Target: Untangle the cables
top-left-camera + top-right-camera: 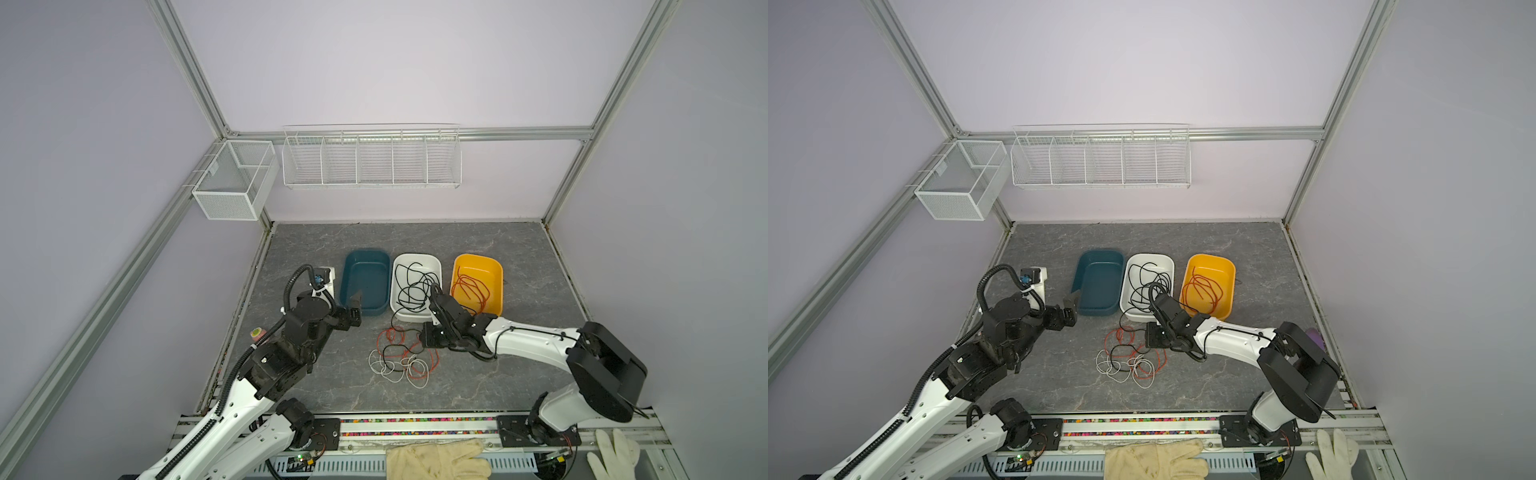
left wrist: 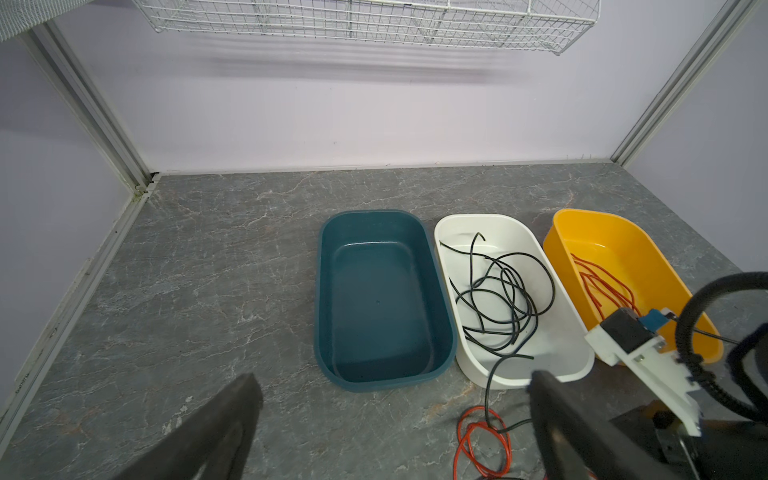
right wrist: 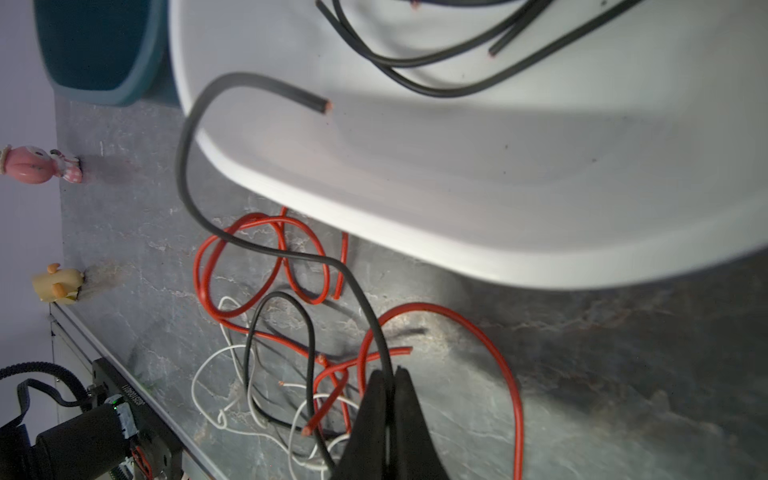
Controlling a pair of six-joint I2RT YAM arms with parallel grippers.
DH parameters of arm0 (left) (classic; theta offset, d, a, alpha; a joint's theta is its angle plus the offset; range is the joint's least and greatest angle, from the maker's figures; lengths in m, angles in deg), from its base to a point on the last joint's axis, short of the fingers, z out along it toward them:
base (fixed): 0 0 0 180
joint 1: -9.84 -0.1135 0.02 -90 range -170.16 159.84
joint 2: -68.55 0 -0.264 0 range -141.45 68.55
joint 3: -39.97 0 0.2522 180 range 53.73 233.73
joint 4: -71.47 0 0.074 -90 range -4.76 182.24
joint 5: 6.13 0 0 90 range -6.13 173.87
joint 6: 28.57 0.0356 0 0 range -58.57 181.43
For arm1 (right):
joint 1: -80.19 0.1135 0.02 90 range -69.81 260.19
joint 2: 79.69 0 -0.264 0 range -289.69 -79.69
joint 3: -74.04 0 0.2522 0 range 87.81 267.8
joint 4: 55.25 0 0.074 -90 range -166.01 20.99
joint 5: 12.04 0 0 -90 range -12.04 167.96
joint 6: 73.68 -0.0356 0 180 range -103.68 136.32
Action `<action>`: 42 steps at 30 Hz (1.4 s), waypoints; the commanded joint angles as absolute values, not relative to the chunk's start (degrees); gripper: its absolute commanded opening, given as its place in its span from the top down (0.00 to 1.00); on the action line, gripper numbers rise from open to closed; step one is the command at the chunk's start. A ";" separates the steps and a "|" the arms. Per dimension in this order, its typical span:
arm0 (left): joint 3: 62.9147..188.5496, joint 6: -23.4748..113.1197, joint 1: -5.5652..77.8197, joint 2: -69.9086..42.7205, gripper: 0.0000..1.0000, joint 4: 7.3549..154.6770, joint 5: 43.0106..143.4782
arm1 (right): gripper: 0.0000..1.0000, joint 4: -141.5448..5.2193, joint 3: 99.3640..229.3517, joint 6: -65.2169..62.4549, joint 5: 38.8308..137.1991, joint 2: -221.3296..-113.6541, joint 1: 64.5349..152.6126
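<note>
A tangle of red, black and white cables (image 1: 401, 358) (image 1: 1130, 358) lies on the grey table in front of the tubs. My right gripper (image 1: 423, 337) (image 3: 388, 376) is low over the tangle's right side and is shut on a black cable (image 3: 291, 255). That cable arches from the jaws over the rim of the white tub (image 1: 434, 262), and its cut end (image 3: 326, 106) hangs inside. More black cables (image 1: 415, 286) lie in the white tub, and red cables (image 1: 471, 291) in the yellow tub (image 1: 498, 286). My left gripper (image 1: 356, 309) (image 2: 395, 399) is open with nothing between its fingers, at the blue tub's near left corner.
The blue tub (image 1: 353, 266) (image 2: 328, 291) holds nothing. Two small figurines (image 3: 37, 164) (image 3: 56, 282) stand at the table's left edge. White wire baskets (image 1: 372, 158) hang on the back wall. Gloves (image 1: 436, 459) lie on the front rail.
</note>
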State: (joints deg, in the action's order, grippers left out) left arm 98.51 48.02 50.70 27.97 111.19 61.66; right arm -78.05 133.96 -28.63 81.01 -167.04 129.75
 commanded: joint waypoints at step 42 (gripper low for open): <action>99.84 49.73 50.44 26.38 0.00 112.66 66.97 | 0.93 -87.74 154.98 -14.27 84.39 -138.23 135.80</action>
